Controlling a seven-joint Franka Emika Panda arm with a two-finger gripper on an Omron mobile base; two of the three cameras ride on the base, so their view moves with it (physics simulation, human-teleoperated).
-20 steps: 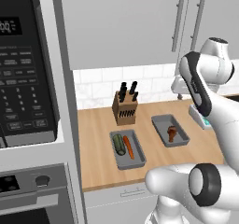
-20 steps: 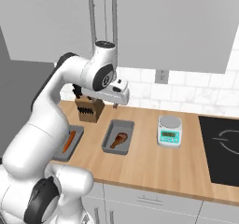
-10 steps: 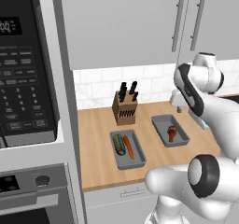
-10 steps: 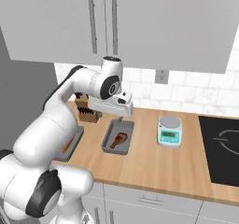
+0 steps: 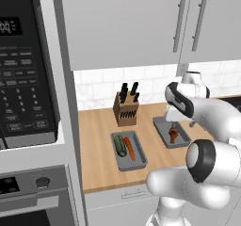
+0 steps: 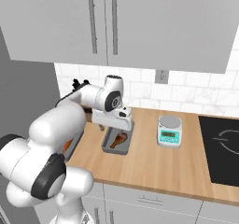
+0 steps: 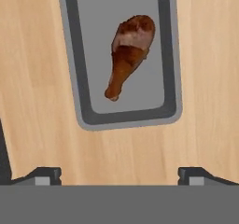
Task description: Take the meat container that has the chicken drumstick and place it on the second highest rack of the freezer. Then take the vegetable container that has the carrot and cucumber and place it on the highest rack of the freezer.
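Note:
A grey meat container [image 7: 126, 117] lies on the wooden counter with the reddish-brown chicken drumstick [image 7: 128, 55] inside it. My gripper [image 7: 119, 176] hangs open just above the container's near end, and its wide-apart fingertips [image 7: 44, 174] hold nothing. From the right base view the gripper [image 6: 115, 127] hovers over the meat container [image 6: 112, 149] and the drumstick [image 6: 120, 139]. The vegetable container [image 5: 136, 163] holds the dark green cucumber [image 5: 120, 145] and the orange carrot [image 5: 129, 148], to the left of the meat container [image 5: 162, 124]. The freezer is out of view.
A knife block [image 5: 126, 108] stands at the back of the counter behind the two containers. A small kitchen scale [image 6: 169, 130] sits right of the meat container, and a black cooktop [image 6: 219, 143] lies beyond it. The oven column [image 5: 33, 102] borders the counter's left end.
The hand has come down from above the counter toward the near end of the meat container. Both containers stay where they were.

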